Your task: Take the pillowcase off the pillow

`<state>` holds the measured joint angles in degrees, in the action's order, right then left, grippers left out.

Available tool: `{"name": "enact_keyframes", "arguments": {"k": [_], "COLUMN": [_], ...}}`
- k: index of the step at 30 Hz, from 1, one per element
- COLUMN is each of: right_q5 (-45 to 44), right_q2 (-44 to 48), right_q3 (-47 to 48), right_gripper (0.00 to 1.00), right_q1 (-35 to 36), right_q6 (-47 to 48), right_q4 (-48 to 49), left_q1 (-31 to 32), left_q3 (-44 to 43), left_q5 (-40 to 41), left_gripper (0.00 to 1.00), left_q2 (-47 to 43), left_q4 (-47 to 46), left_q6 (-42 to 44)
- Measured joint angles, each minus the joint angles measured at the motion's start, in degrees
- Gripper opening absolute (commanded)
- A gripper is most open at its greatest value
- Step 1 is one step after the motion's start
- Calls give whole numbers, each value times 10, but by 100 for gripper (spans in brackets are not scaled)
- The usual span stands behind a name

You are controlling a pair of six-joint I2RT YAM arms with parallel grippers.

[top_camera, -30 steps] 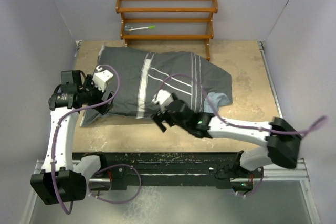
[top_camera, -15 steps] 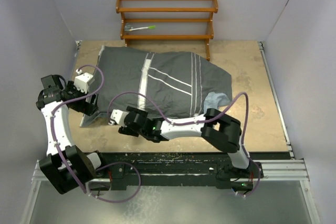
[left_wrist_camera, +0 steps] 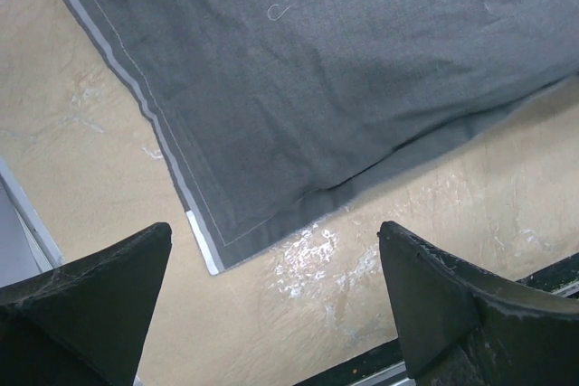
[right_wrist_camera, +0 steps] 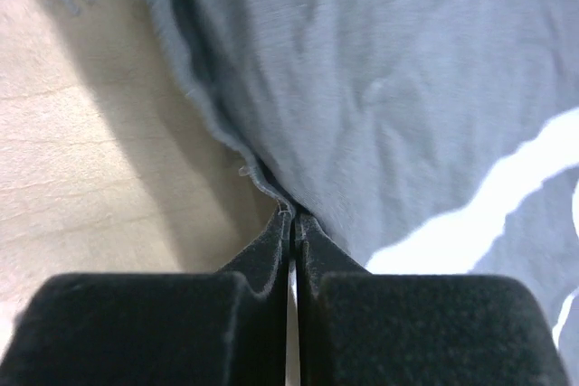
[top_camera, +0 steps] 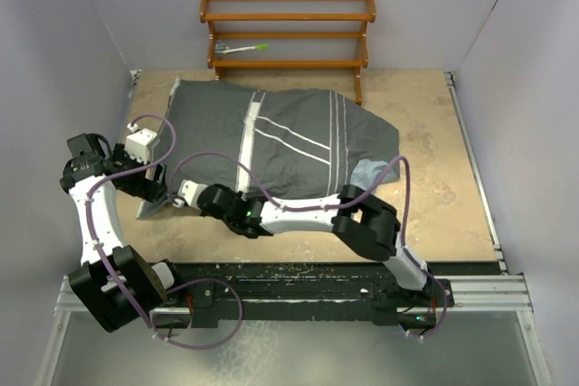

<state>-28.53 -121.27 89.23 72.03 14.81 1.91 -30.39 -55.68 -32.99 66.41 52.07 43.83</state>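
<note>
The dark grey, white-striped pillowcase [top_camera: 289,142] lies flat across the tan table, with a bit of its lighter blue-grey inside [top_camera: 373,171] showing at the right end. The pillow is hidden inside it. My right gripper [top_camera: 185,194] reaches far left along the front edge and is shut on the pillowcase's hem [right_wrist_camera: 262,183], the fingertips [right_wrist_camera: 279,232] pressed together. My left gripper [left_wrist_camera: 274,246] hovers open above the table, just off the near-left corner of the pillowcase [left_wrist_camera: 210,255], holding nothing.
A wooden rack [top_camera: 288,33] stands against the back wall, with a white and green item [top_camera: 240,47] on its shelf. Grey walls close in left and right. The black table rail [top_camera: 298,277] runs along the near edge.
My right arm swung left along the pillowcase's front edge and its jaws closed on the hem. My left arm drew back toward the left corner, still open.
</note>
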Motion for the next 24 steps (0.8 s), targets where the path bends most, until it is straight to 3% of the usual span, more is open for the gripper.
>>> {"name": "enact_keyframes", "arguments": {"k": [5, 11, 19, 21, 24], "right_q5": [34, 73, 97, 101, 103], "right_q2": [108, 217, 234, 234, 234], "right_q3": [-11, -13, 49, 70, 110], "right_gripper": [0, 0, 0, 0, 0], "right_q1": [-29, -59, -57, -57, -57], "right_q6": [-46, -91, -108, -109, -110], "right_q4": [-26, -40, -103, -123, -154], "left_q1": [-1, -2, 36, 63, 94], "left_q3": [7, 32, 21, 19, 19], "left_q5": [-19, -83, -171, -171, -164], "left_gripper": [99, 99, 99, 91, 69], "left_q2": [-33, -153, -198, -192, -183], "left_q4": [8, 30, 45, 52, 64], "left_q6": [24, 66, 68, 69, 73]}}
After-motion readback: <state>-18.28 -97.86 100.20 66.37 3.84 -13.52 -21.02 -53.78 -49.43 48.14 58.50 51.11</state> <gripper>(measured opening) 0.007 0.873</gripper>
